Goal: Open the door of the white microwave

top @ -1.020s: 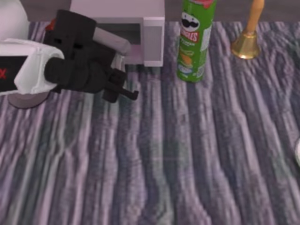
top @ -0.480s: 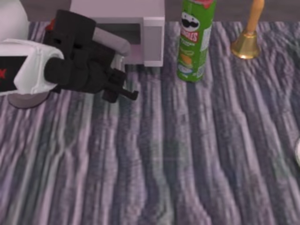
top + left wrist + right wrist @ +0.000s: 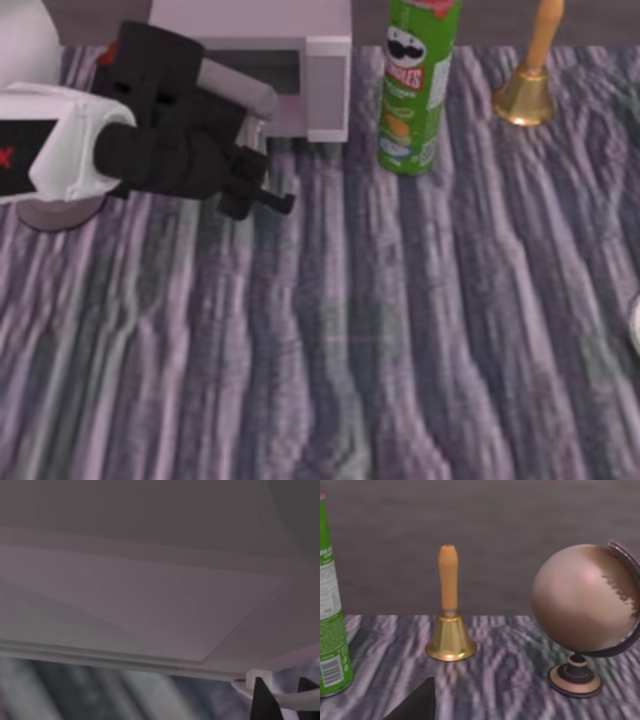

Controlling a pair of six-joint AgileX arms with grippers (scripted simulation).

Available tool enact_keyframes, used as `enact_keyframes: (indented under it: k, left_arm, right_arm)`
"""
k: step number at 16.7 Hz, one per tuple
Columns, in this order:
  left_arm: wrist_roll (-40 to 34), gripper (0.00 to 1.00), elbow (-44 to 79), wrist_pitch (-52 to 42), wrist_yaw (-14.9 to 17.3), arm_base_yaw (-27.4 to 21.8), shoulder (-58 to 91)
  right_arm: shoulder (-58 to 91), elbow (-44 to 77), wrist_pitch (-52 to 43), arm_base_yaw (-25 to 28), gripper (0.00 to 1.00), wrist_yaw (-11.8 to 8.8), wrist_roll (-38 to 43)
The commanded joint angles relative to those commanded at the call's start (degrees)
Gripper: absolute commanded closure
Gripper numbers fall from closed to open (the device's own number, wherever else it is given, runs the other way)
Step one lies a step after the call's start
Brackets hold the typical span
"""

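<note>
Up at eleven o'clock on the table, the boxy white microwave (image 3: 300, 70) shows its grey-windowed door (image 3: 240, 90) swung ajar. My left gripper (image 3: 262, 190) is at the door's free edge; whether its jaws are apart or together I cannot tell.

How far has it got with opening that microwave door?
Partly done, it seems. From above, the white microwave shows a dark open cavity, and the door stands swung out from its front. The left gripper is at the door's outer end, its fingers by a pale handle in the left wrist view. Left to do: swing it wider. The right arm is out of the top view.
</note>
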Motion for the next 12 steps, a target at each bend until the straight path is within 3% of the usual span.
enact_keyframes:
  k: [7,12]
  left_arm:
    - [4.43,1.00,-1.19,-0.60,2.95,2.18,-1.17]
    - [4.76,1.00,-1.32,-0.68,3.18,2.34,-1.23]
  right_arm:
    - [0.00,0.00,0.00,0.00,0.00,0.00,0.00]
    - [0.00,0.00,0.00,0.00,0.00,0.00,0.00]
